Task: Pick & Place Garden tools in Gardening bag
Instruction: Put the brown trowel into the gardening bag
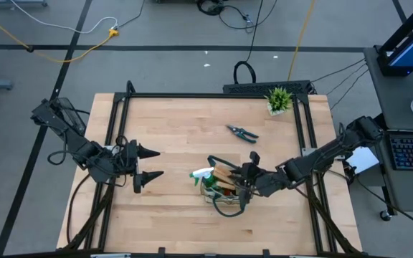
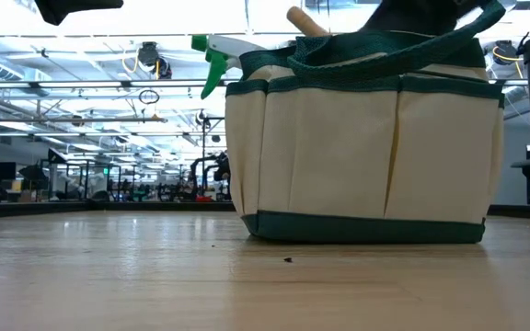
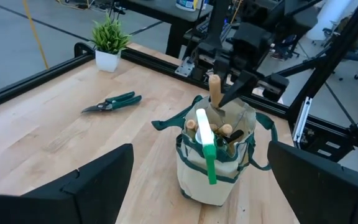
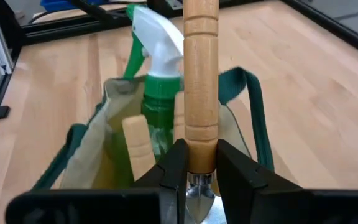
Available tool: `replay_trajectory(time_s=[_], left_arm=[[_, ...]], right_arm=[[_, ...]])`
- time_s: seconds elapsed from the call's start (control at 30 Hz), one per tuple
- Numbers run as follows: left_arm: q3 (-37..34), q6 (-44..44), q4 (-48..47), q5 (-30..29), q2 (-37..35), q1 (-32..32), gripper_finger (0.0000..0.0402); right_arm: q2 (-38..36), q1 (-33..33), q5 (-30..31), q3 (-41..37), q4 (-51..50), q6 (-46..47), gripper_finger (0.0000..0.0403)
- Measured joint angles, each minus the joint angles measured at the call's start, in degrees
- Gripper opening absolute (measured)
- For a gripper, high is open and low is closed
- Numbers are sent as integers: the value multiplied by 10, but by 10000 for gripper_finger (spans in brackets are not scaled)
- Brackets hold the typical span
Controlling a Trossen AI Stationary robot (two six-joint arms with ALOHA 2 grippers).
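The beige gardening bag with dark green trim stands upright on the table, right of centre. A green spray bottle and other wooden handles stick up out of it. My right gripper is right over the bag's opening, shut on a wooden-handled tool. My left gripper is open and empty, left of the bag and pointing toward it. Dark pruning shears lie flat on the table beyond the bag. My right gripper pinches the tool's wooden handle between its two fingers at the end by the metal neck. The fingers slant down from the table's right side. The handle stands about upright, free end up. The metal end points down into the bag.
A small potted green plant stands at the far right corner. A black frame rail runs round the table. Bare wood lies between my left gripper and the bag, and along the near edge.
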Motion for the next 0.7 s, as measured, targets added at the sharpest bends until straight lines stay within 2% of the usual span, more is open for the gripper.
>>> replay_trajectory(time_s=[0.6, 0.7], left_arm=[[0, 1, 0, 0, 0, 0, 374], [0, 1, 0, 0, 0, 0, 374]], right_arm=[[8, 42, -1, -10, 2, 28, 57], [8, 43, -1, -25, 26, 28, 57]])
